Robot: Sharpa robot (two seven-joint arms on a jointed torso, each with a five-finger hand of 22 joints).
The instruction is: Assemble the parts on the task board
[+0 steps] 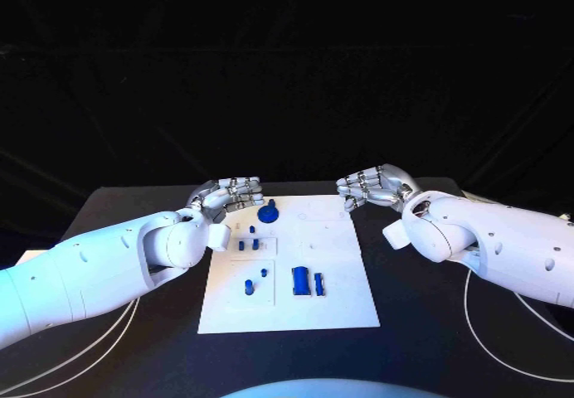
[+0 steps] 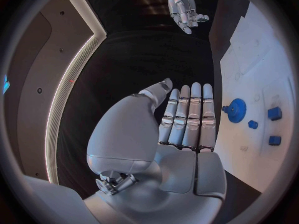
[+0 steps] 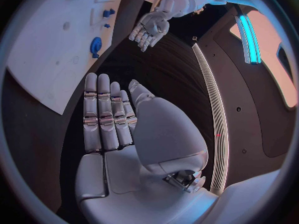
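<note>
In the head view, the white task board [image 1: 323, 282] is seen lying in the middle of the black tabletop [image 1: 119, 207]. A round blue gear-shaped part [image 1: 268, 214] is placed near the board's upper left corner, small blue parts [image 1: 246, 245] are set below it, and two taller blue blocks [image 1: 302, 281] are stood lower down, near the board's centre. White cables [image 1: 72, 356] are draped over the tabletop at lower left and lower right. The left hand [image 1: 227, 196] is held just off the board's upper left corner, the right hand [image 1: 374, 187] just off its upper right corner; nothing is held by either, and no part is touched. The board is not covered by either arm.

In the left wrist view, the left hand [image 2: 181, 134] is shown with fingers [image 2: 190, 114] extended side by side, palm bare, nothing gripped. The gear-shaped part [image 2: 236, 110] is seen just beyond the fingertips at right centre, apart from them, with small blue parts [image 2: 274, 113] further right. The right hand [image 2: 184, 7] appears at top centre.

In the right wrist view, the right hand [image 3: 118, 134] is likewise shown flat, fingers [image 3: 99, 109] straight and empty. The gear-shaped part [image 3: 96, 45] lies at upper left, well apart from the fingertips. The left hand [image 3: 148, 29] is seen at top centre, fingers loosely apart.
</note>
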